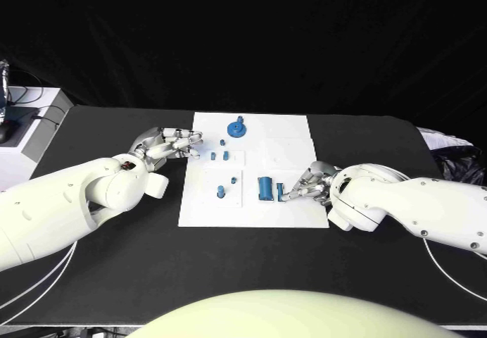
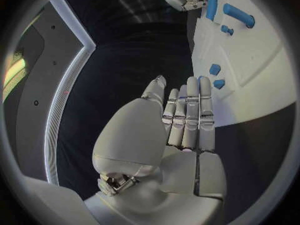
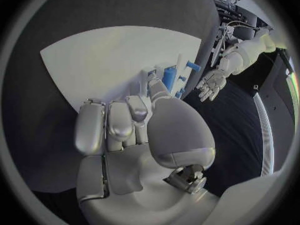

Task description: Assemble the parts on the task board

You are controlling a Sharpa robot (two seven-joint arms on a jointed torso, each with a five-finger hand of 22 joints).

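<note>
So the white task board [image 1: 294, 141] sits mid-table, with a blue wheel-shaped part [image 1: 236, 128] up at its 12 o'clock end, a few small blue pegs [image 1: 222, 156] around the center, and a blue cylinder [image 1: 266, 187] down toward 5 o'clock. The right hand [image 1: 307, 184] is at the board's 4 o'clock edge, thumb tip at a small blue part [image 1: 280, 191] right beside that cylinder. The left hand [image 1: 169, 146] hovers off the board's 9 o'clock edge, fingers straight and close together, holding nothing.

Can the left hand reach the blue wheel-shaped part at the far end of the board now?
Probably yes: the left hand is open at the board's edge, and nothing lies between it and the wheel-shaped part.
</note>
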